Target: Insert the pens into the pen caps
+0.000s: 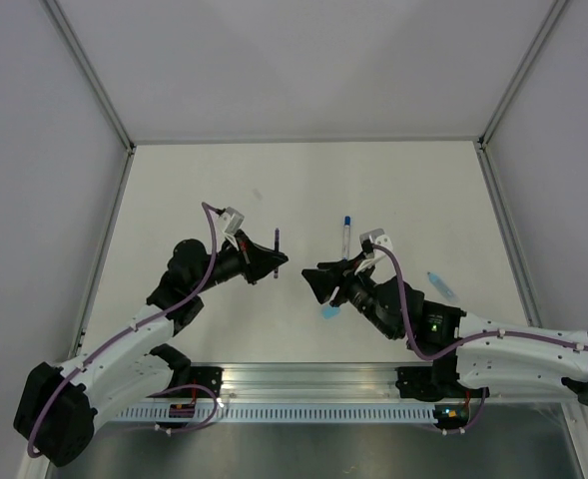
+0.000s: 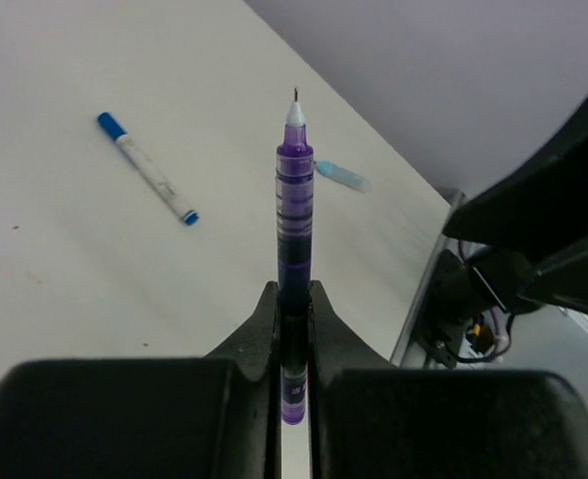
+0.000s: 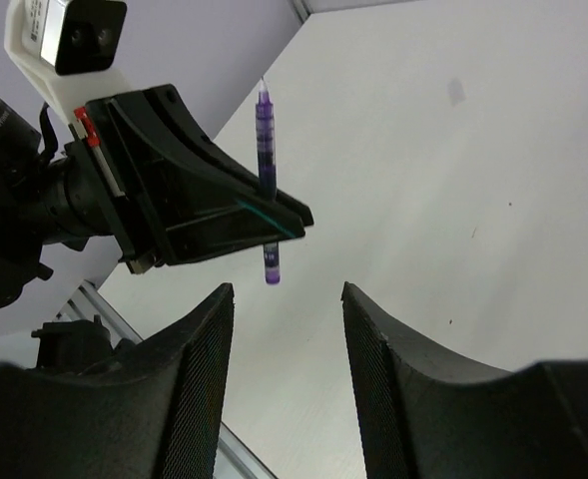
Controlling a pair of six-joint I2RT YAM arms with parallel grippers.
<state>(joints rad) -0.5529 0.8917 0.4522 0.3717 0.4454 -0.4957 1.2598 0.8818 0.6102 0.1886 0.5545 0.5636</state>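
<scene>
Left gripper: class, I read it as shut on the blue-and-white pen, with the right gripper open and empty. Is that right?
Not quite. The left wrist view shows the left gripper shut on the dark purple pen; the blue-and-white pen lies on the table. The right gripper is open and empty.

There are two pens: a dark purple pen [image 2: 294, 239] and a blue-and-white pen [image 1: 345, 232]. Two pale blue caps show: a near cap [image 1: 330, 311] and a far-right cap [image 1: 440, 285]. There are two pincers: left pincer [image 2: 294, 304], right pincer [image 3: 286, 299].
</scene>
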